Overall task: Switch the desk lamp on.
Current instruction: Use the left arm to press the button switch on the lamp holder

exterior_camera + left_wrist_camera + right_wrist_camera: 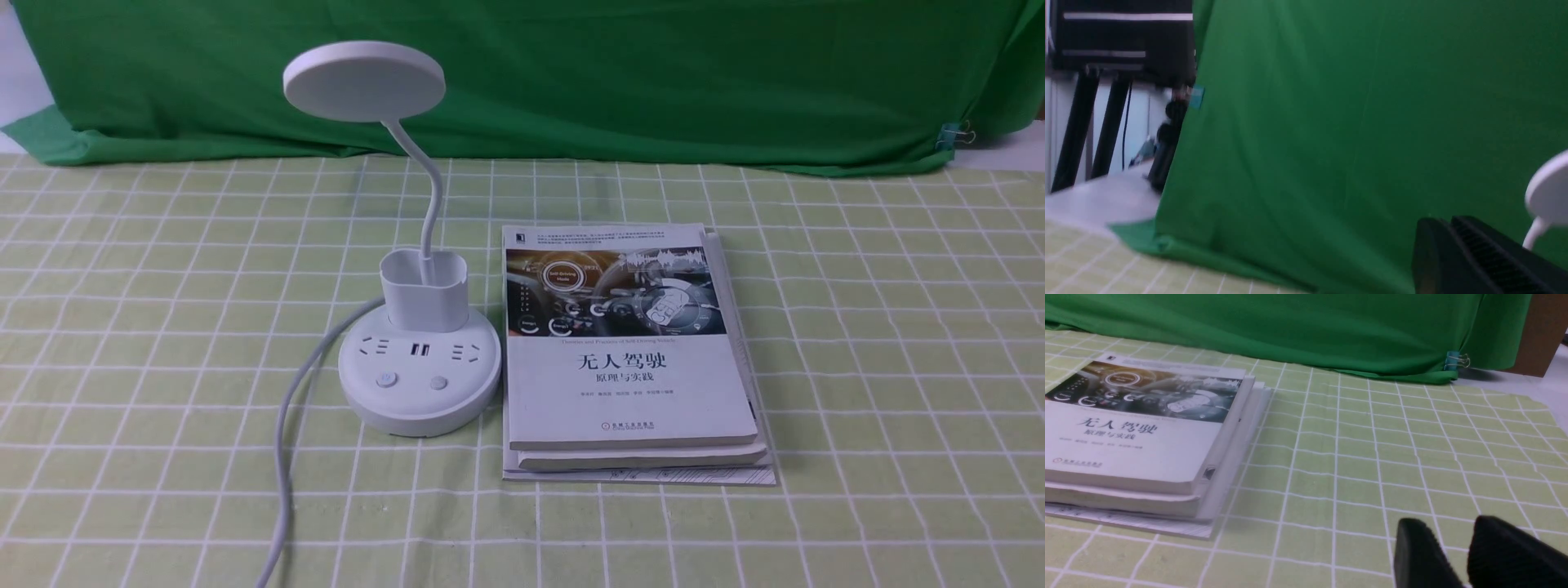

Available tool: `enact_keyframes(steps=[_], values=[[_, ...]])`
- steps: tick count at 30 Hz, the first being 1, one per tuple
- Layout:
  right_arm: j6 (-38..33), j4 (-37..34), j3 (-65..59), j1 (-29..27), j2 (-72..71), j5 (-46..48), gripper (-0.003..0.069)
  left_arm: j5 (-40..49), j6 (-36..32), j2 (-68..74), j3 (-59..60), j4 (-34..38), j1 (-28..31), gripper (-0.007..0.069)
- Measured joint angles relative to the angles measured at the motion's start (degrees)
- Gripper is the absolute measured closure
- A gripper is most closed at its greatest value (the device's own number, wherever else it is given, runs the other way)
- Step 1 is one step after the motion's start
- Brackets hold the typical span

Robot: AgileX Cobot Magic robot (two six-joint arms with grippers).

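Note:
The white desk lamp (419,376) stands left of centre on the checked cloth, with its flat disc head (364,82) on a thin bent neck above a cup-shaped holder (424,290). Two round buttons (387,380) sit on the front of the round base, below the sockets. Neither gripper shows in the front view. In the left wrist view my left gripper (1439,223) is shut on nothing, raised before the green backdrop, and the lamp head (1549,196) is at the frame's edge. My right gripper (1447,528) is open and empty, low over the cloth, apart from the lamp.
A stack of books (629,351) lies flat just right of the lamp base and also shows in the right wrist view (1139,433). The lamp's white cord (286,441) runs from the base toward the near edge. A green backdrop (571,73) closes off the far side.

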State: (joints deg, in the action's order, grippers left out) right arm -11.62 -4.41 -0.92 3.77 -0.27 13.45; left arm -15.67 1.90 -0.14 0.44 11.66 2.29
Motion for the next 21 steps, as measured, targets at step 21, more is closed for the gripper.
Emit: enact_keyframes(steps=[21], values=[[0.00, 0.00, 0.00, 0.00, 0.00, 0.00, 0.0414, 23.18, 1.80, 33.70, -24.31, -4.48, 0.00, 0.0606]])
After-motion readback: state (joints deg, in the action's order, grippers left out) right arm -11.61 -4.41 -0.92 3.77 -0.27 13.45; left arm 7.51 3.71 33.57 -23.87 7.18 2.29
